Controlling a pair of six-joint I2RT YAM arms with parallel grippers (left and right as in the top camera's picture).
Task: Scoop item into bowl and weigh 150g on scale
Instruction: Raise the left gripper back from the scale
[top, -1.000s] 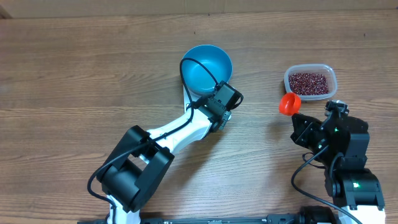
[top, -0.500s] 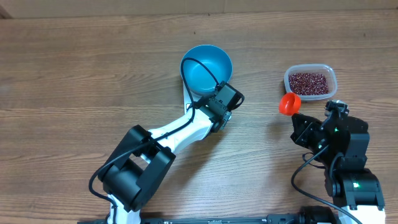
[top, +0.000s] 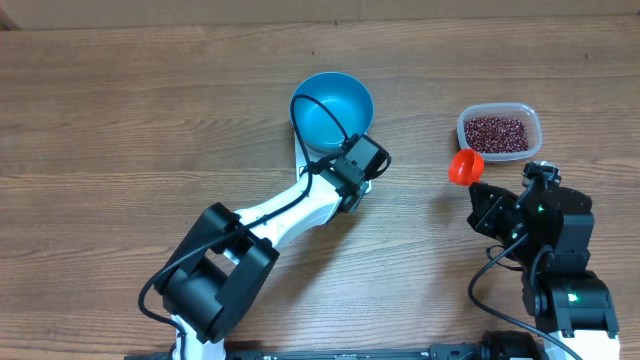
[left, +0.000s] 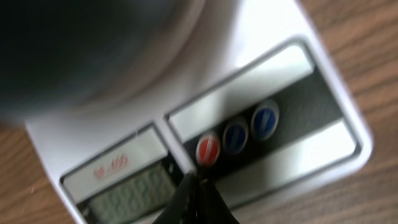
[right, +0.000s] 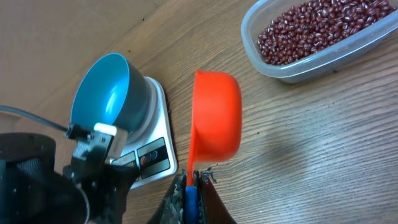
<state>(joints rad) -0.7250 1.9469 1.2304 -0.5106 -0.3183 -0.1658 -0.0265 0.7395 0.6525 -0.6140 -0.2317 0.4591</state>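
Wood table (top: 120, 120); scale (left: 280, 37) mostly under arm (top: 300, 205), display (left: 130, 196) blurred.

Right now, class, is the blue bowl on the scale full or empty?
Empty. The blue bowl shows only bare blue inside in the overhead and right wrist views; the beans lie in the clear tub.

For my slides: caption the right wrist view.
Right claw grips orange scoop; beans in tub; blue bowl on scale.
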